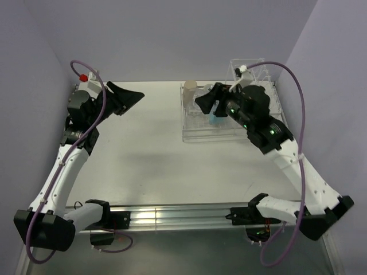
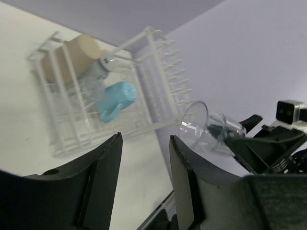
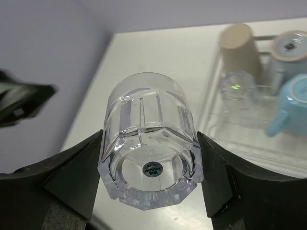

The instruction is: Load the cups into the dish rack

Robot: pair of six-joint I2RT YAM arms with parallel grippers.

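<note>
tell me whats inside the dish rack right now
Four cups sit in the dish rack: a tan paper cup, a clear tumbler, a light blue mug and a small light blue cup. The rack floor beneath them is open wire.

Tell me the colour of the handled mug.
The mug is light blue, clearest in the left wrist view.

The worktop (image 1: 149,160) is flat and pale, almost white. Soft purple walls (image 1: 172,34) stand close around it at the back and on both sides. Only one thing sits right on it: the white wire dish rack (image 1: 198,136). The rack stands flat at the far right part, near the back wall and the right wall. A shiny metal rail (image 1: 172,216) runs along the near edge. The feet of the two arms are fixed there, one at the left (image 1: 97,211) and one at the right (image 1: 261,207).
</note>
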